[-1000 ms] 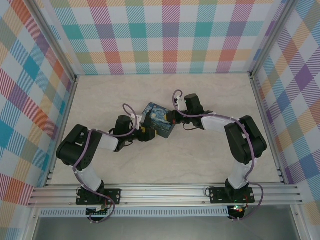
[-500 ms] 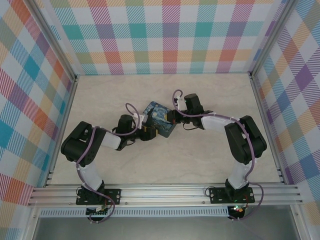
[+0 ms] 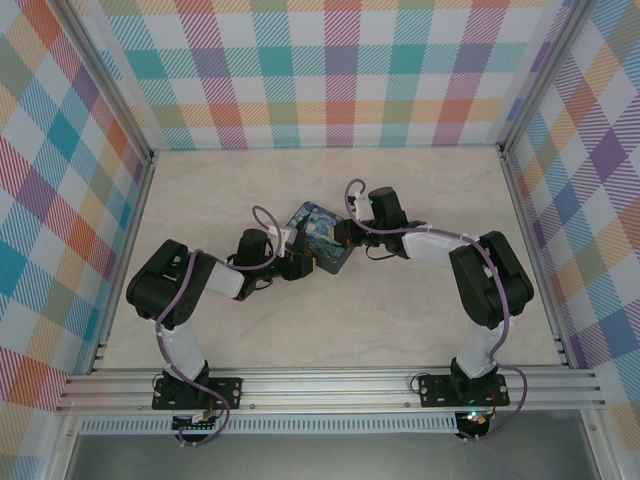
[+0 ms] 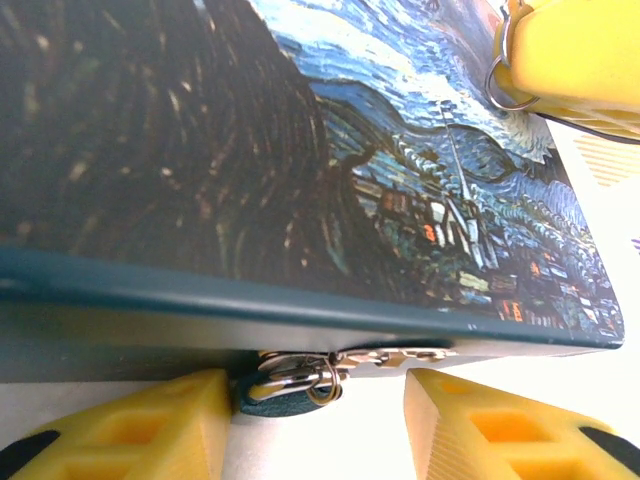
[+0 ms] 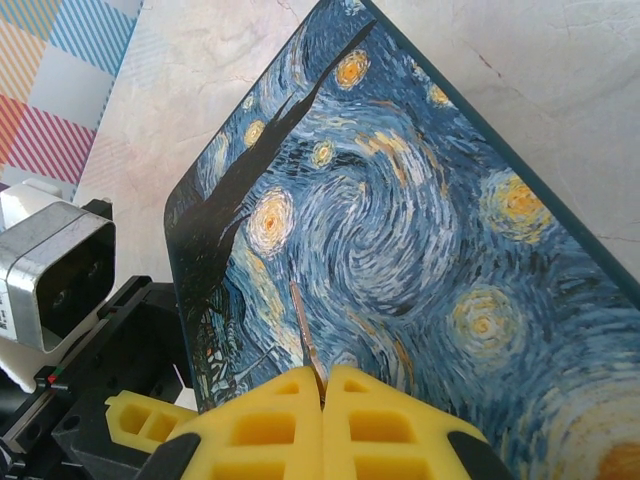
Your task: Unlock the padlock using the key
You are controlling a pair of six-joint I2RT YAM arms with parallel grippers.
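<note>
The teal padlock [image 4: 272,398] with its thin silver shackle hangs on the hasp under the front edge of the starry-night tin [image 3: 320,238]. My left gripper [image 4: 315,432] is open and low on the table. Its yellow fingers [image 4: 130,425] stand either side of the padlock, whose body lies right beside the left finger. My right gripper [image 5: 323,385] is shut on the thin grey key [image 5: 304,335], whose blade sticks out over the tin's lid [image 5: 400,230]. In the top view the left gripper [image 3: 296,262] is at the tin's near-left edge and the right gripper [image 3: 345,236] at its right side.
The tin lies in the middle of the pale table [image 3: 400,320], enclosed by plaid walls [image 3: 330,80]. The left arm's wrist camera housing [image 5: 55,275] sits close beyond the tin's left corner. The right gripper's yellow fingers [image 4: 575,50] hover over the lid's right part.
The left arm has pushed rightward toward the tin, bringing its gripper closer to the tin's front edge. The right gripper has barely moved.
</note>
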